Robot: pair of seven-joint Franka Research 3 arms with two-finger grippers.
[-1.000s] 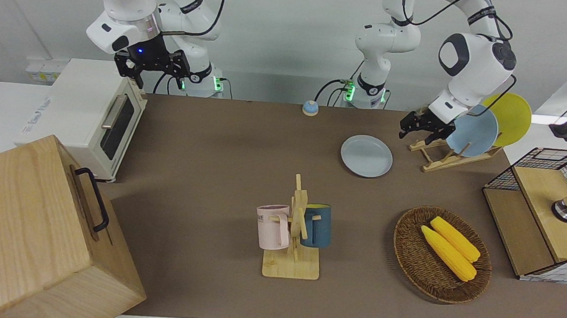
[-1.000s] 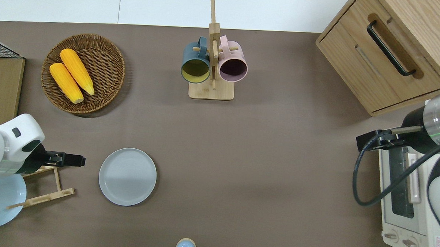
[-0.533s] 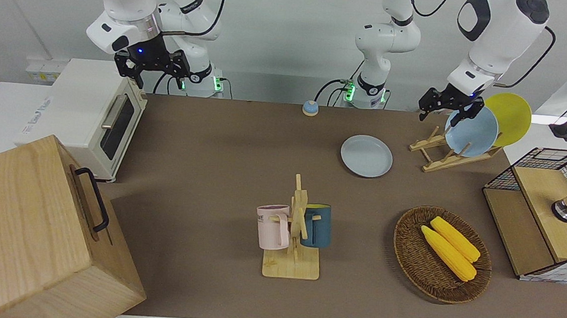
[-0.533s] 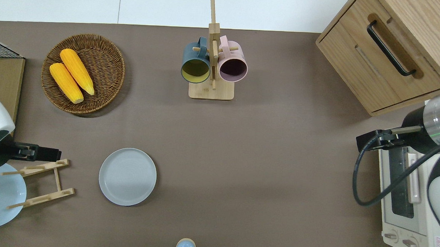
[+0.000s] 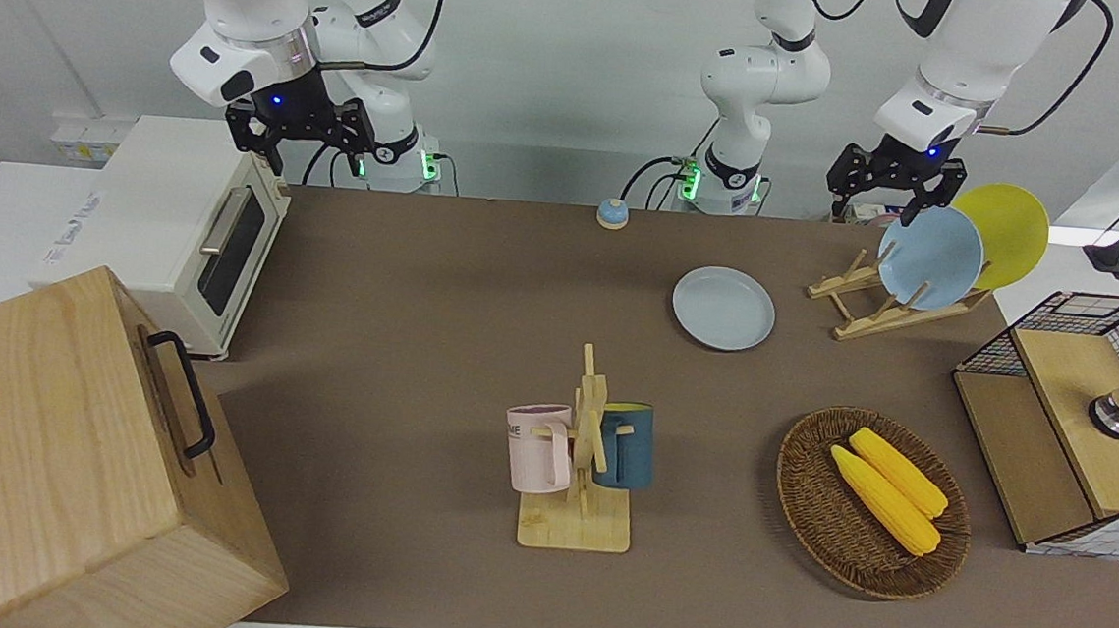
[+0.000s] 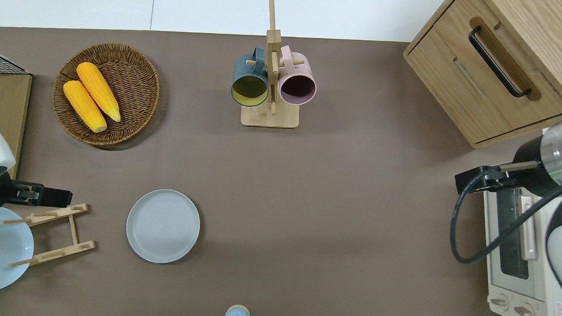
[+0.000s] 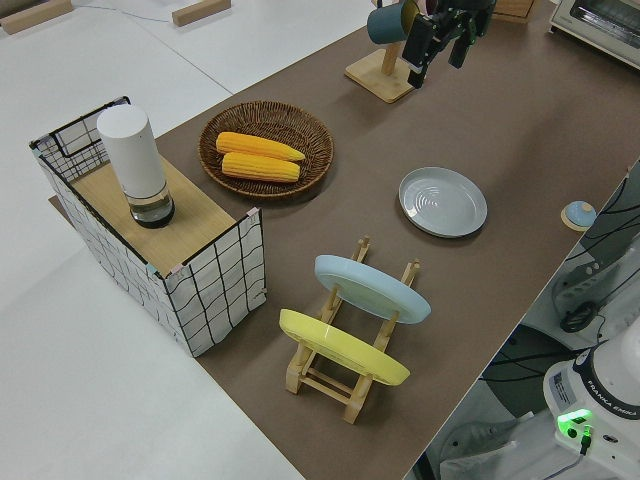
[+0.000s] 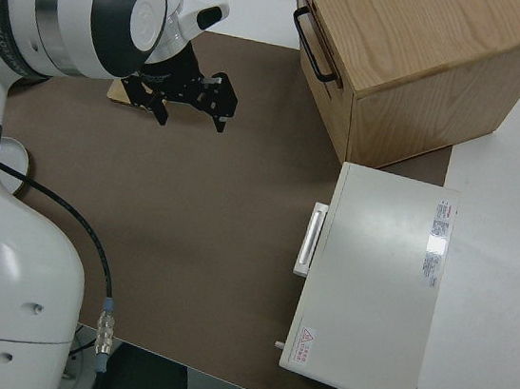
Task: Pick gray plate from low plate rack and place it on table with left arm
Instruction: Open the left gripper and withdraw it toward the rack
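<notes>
Now, gray plate point(image 5: 723, 308): it lies flat on the table point(image 5: 424, 285), a bit right of the middle in the front view, and nothing touches it.
Low plate rack point(image 5: 880, 307): it stands just beside the gray plate, toward the left arm's end of the table, at the right of the front view.
Plates on the rack: a light-blue plate point(image 5: 930, 257) and a yellow plate point(image 5: 1008, 232) lean in the rack, and the slots nearest the gray plate hold nothing.
Left gripper point(image 5: 895, 185): it hangs up in the air at the upper right of the front view, over the rack's edge at the left edge of the overhead view; its two fingers are spread apart and it holds nothing.
Right arm: it is parked, and its gripper point(image 5: 302, 129) has its fingers apart with nothing in them.
Basket point(image 5: 807, 509): it sits at the lower right of the front view with two yellow corn cobs point(image 5: 887, 490) in it.
Mug stand point(image 5: 583, 473): it stands low in the middle of the front view, with a pink mug point(image 5: 538, 448) and a dark-blue mug point(image 5: 627, 446) on it.
Other things: a white oven point(image 5: 181, 228) and a wooden box point(image 5: 47, 456) are at the left of the front view.
</notes>
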